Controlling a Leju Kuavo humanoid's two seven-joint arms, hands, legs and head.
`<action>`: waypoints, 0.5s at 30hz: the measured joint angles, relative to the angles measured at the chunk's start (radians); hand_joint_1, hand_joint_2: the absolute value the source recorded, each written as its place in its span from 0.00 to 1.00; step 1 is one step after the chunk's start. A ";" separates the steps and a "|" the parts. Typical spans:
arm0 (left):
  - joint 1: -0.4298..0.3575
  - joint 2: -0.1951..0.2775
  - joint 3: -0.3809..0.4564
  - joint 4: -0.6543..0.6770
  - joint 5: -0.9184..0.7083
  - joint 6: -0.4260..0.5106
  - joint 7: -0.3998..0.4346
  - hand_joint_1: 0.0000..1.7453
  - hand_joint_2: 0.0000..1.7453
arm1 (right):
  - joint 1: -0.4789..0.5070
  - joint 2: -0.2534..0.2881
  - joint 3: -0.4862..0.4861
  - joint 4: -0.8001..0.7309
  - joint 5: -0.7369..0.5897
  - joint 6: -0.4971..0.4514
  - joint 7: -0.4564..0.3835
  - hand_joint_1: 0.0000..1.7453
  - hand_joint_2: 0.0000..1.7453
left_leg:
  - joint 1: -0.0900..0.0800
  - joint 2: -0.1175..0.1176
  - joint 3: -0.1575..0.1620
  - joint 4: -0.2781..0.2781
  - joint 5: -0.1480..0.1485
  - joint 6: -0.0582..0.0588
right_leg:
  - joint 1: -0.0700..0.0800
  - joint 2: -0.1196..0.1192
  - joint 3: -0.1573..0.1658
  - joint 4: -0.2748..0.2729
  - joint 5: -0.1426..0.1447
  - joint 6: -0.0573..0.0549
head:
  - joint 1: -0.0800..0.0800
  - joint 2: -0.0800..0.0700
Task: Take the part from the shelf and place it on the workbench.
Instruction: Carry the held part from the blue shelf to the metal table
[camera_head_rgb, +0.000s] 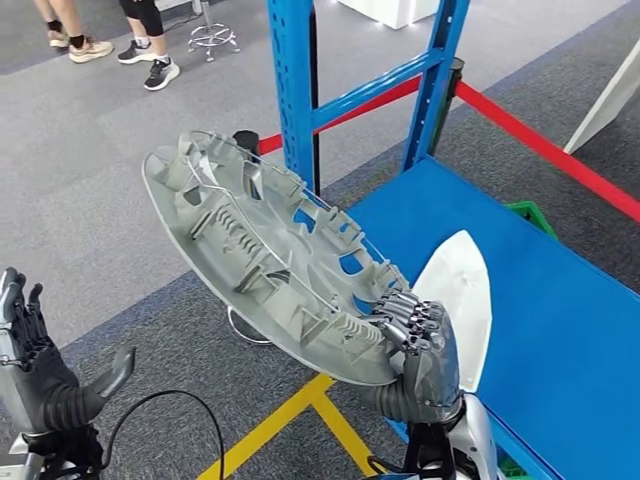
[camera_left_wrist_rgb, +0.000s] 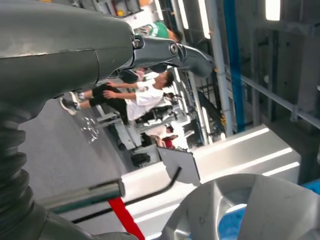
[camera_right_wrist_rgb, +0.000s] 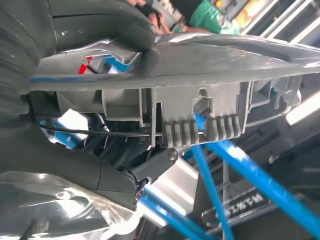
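Currently the right hand (camera_head_rgb: 419, 345) grips the part (camera_head_rgb: 264, 250), a grey round ribbed cover, by its rim at about 4 o'clock; fingers (camera_head_rgb: 404, 312) curl over the ribbed inner face. In the right wrist view the thumb (camera_right_wrist_rgb: 113, 22) lies on one face of the rim and the fingers (camera_right_wrist_rgb: 151, 167) on the other. The part is held in the air, tilted, its far edge rising toward 10 o'clock, over the grey floor (camera_head_rgb: 83, 180) and the near-left corner of the blue shelf board (camera_head_rgb: 558, 330).

Left hand (camera_head_rgb: 41, 375) sits at 8 o'clock, fingers apart, holding nothing, well apart from the part.

Edges: the part's upper rim is near the blue upright (camera_head_rgb: 294, 90) at 12 o'clock but not touching it. A red rail (camera_head_rgb: 543, 145) runs behind the board. Open floor lies from 9 to 11 o'clock; a yellow floor line (camera_head_rgb: 302, 410) at 6 o'clock.

Hidden or unclear: a white piece (camera_head_rgb: 460, 290) stands behind the right hand, its lower part covered. Persons' legs (camera_head_rgb: 143, 40) are cut off at the top edge. The left wrist view shows only a slice of the part (camera_left_wrist_rgb: 256, 210).
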 joint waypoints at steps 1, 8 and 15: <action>0.001 0.000 -0.001 0.000 0.000 0.000 0.000 0.00 1.00 | 0.000 0.000 0.000 0.000 0.000 0.000 0.000 1.00 1.00 | 0.003 -0.010 -0.001 -0.003 0.002 0.004 | -0.001 -0.003 -0.001 0.000 -0.003 0.005 | 0.001 0.000; -0.001 0.000 -0.006 -0.002 0.000 0.000 0.000 0.00 1.00 | 0.005 -0.002 0.002 0.000 -0.002 -0.002 0.001 1.00 1.00 | 0.012 -0.083 0.004 -0.015 0.008 0.023 | -0.009 0.103 -0.152 0.280 -0.115 0.023 | 0.008 0.000; -0.002 0.000 -0.012 -0.002 -0.001 0.006 0.000 0.00 1.00 | 0.010 -0.003 0.000 0.000 -0.008 -0.009 0.001 1.00 1.00 | 0.018 -0.162 -0.011 0.000 0.011 -0.002 | -0.018 0.176 -0.032 0.010 0.015 0.017 | 0.008 0.000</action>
